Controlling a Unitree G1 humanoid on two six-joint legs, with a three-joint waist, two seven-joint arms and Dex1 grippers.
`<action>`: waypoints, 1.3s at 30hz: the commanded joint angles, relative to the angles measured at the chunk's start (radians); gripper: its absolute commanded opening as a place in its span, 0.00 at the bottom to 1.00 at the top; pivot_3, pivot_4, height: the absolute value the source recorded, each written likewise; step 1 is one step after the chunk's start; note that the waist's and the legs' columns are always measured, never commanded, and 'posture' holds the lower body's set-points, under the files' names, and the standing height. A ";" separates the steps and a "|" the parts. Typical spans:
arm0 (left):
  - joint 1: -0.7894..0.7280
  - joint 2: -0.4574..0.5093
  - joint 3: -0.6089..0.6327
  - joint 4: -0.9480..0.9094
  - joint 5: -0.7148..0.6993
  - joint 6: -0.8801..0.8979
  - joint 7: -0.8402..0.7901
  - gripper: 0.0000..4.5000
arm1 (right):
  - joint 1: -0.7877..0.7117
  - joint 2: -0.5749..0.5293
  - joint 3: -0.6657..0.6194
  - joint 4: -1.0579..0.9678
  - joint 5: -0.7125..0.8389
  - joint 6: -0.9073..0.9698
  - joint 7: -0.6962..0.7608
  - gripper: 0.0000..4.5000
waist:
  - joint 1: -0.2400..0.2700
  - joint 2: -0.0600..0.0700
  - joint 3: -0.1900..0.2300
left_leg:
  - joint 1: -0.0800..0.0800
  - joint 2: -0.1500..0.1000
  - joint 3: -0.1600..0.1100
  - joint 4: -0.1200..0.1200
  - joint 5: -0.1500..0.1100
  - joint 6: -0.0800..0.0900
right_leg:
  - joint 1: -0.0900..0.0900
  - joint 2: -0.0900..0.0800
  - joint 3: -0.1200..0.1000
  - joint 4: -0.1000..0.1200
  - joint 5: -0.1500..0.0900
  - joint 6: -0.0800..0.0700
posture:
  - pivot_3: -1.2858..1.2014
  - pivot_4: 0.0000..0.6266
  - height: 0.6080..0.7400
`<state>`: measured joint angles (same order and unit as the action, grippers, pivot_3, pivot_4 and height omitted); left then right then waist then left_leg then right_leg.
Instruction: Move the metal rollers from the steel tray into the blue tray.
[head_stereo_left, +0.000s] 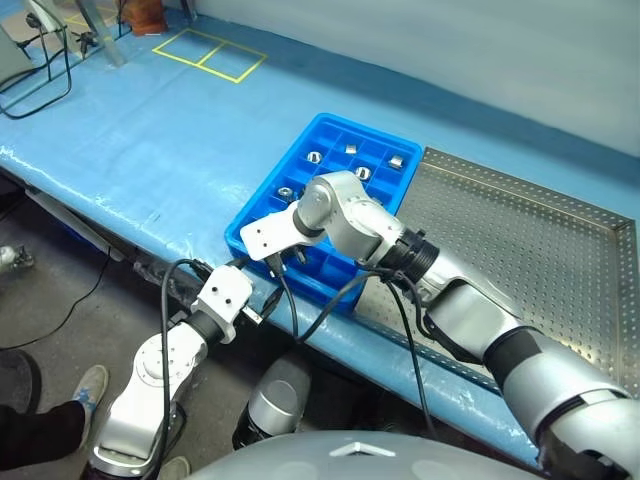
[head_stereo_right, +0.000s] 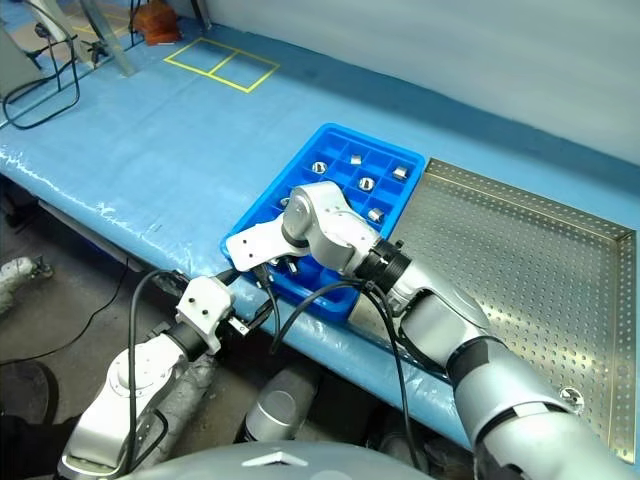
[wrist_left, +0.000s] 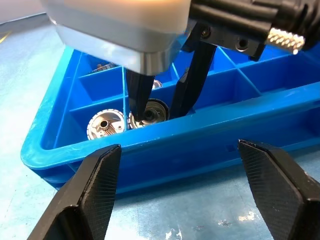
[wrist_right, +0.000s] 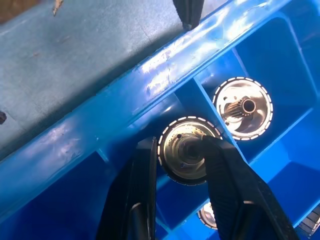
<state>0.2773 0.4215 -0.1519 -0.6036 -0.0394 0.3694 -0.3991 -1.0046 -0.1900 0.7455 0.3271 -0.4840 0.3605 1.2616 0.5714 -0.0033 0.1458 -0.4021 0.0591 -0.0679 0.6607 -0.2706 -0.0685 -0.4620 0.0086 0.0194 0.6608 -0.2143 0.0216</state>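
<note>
left eye view: the blue tray (head_stereo_left: 262, 215) lies on the blue-covered worktop (head_stereo_left: 150, 150), its long side against the steel tray (head_stereo_left: 520, 240). several metal rollers (head_stereo_left: 353, 148) sit one to a compartment in the far rows of the blue tray. the right arm reaches across the near corner of the blue tray, its right tool (head_stereo_left: 283, 268) pointing down into a near compartment. the left tool (head_stereo_left: 262, 315) hangs just off the worktop's near edge.

right eye view: the perforated floor of the steel tray is almost bare; one roller (head_stereo_right: 571, 397) lies by its near rim.

left wrist view: the left tool's two fingers (wrist_left: 90, 195) stand wide apart and hold nothing, facing the outer wall of the blue tray. inside the corner compartments two rollers lie side by side, and the right tool's fingers reach down onto the roller in its grip (wrist_left: 150, 112).

right wrist view: the right tool (wrist_right: 180, 165) is clamped on the gripped roller, one finger through its centre hole, the other outside its rim. a second roller (wrist_right: 243, 107) rests in the next compartment.
</note>
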 joint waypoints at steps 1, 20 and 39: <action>-0.013 0.004 0.011 0.002 0.023 0.001 0.014 0.90 | -0.002 -0.037 -0.068 -0.121 0.034 0.024 0.013 0.23 | 0.004 0.001 0.002 | -0.001 0.000 -0.001 0.000 0.000 0.000 | 0.000 0.000 -0.001 0.000 0.000 0.000 | 0.74 0.24 1.00; -0.098 -0.101 0.106 0.027 0.005 -0.099 0.115 0.90 | 0.140 -0.157 -0.236 -0.414 0.281 0.144 -0.042 0.23 | 0.003 0.001 0.004 | -0.002 0.000 -0.007 0.000 -0.001 -0.002 | 0.001 0.001 -0.006 0.001 -0.001 -0.001 | 0.72 0.24 1.00; -0.157 -0.352 0.181 0.036 -0.459 0.099 0.122 0.90 | 0.224 -0.196 -0.330 -0.581 0.474 0.267 -0.109 0.23 | -0.059 -0.002 0.006 | -0.002 0.000 -0.009 0.002 -0.002 -0.001 | 0.004 0.002 -0.006 0.000 0.003 -0.003 | 0.70 0.24 1.00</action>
<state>0.1329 0.0766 0.0215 -0.5504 -0.4586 0.4598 -0.2821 -0.7623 -0.3951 0.4667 -0.1924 -0.0639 0.6212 1.1550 0.5129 -0.0050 0.1516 -0.4034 0.0594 -0.0771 0.6625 -0.2723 -0.0699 -0.4576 0.0102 0.0131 0.6613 -0.2112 0.0189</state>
